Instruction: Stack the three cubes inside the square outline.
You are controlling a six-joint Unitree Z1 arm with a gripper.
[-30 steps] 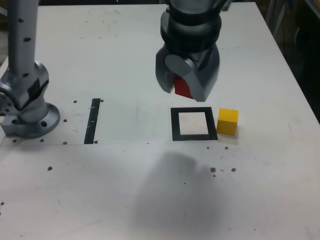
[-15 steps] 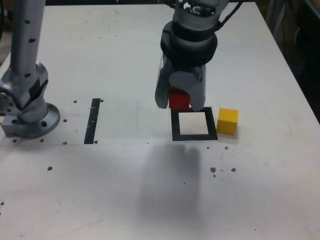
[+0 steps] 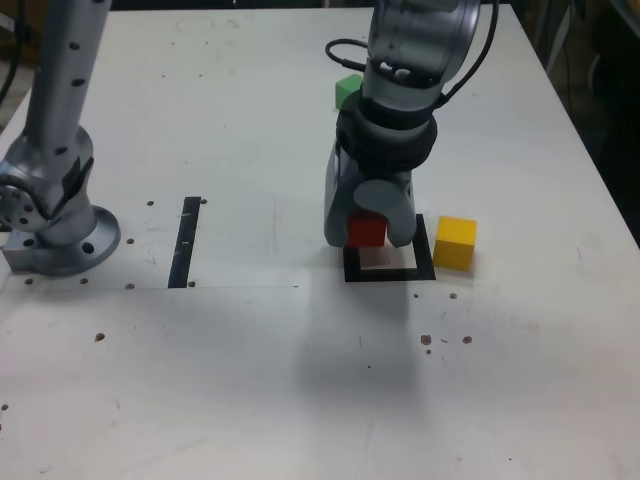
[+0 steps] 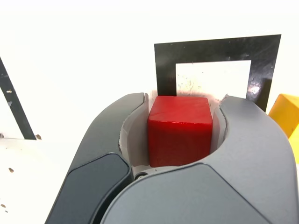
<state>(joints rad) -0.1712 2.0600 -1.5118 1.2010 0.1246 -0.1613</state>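
At the centre of the exterior view, we see the end effector [image 3: 367,232] clamped on the red cube [image 3: 366,229] over the square outline [image 3: 425,262]; yellow cube [image 3: 455,242] just right.

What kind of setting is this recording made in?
Probably a robotics lab test bench: a bare white table marked with a black square outline and a black strip, a metal arm base mounted on it, and plain coloured cubes such as the yellow cube.
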